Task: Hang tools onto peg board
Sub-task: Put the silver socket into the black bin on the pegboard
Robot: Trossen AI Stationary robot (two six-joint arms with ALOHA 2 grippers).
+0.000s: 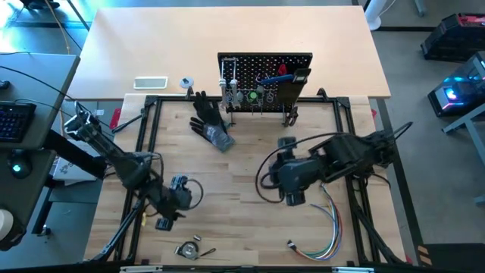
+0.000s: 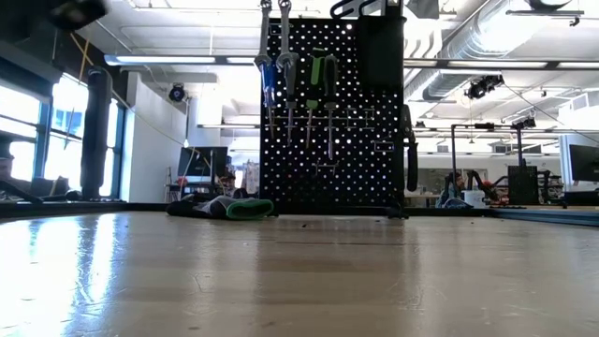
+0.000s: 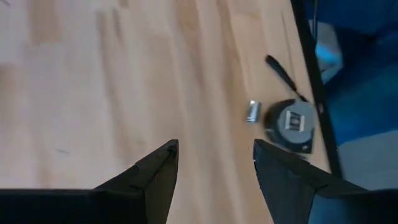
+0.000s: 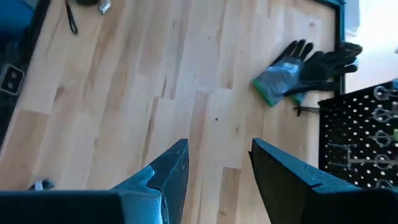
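Note:
The black peg board [image 1: 265, 76] stands on its legs at the table's far middle. Silver wrenches [image 2: 274, 56], green-handled pliers [image 2: 318, 84] and a red-handled tool [image 1: 282, 72] hang on its hooks. My left gripper [image 3: 214, 146] is open and empty above bare wood at the near left [image 1: 168, 216]. A grey-and-black tape measure [image 3: 291, 124] lies flat just this side of it, near the front edge. My right gripper [image 4: 217, 146] is open and empty above the table's middle right [image 1: 292, 199].
A black glove [image 1: 212, 123] with a grey and green cuff lies left of the peg board's foot. A bundle of coloured wires [image 1: 326, 235] lies near right. A small silver piece [image 3: 252, 112] and a black strap [image 3: 283, 73] lie by the tape measure. A black frame [image 1: 148, 136] borders the wood.

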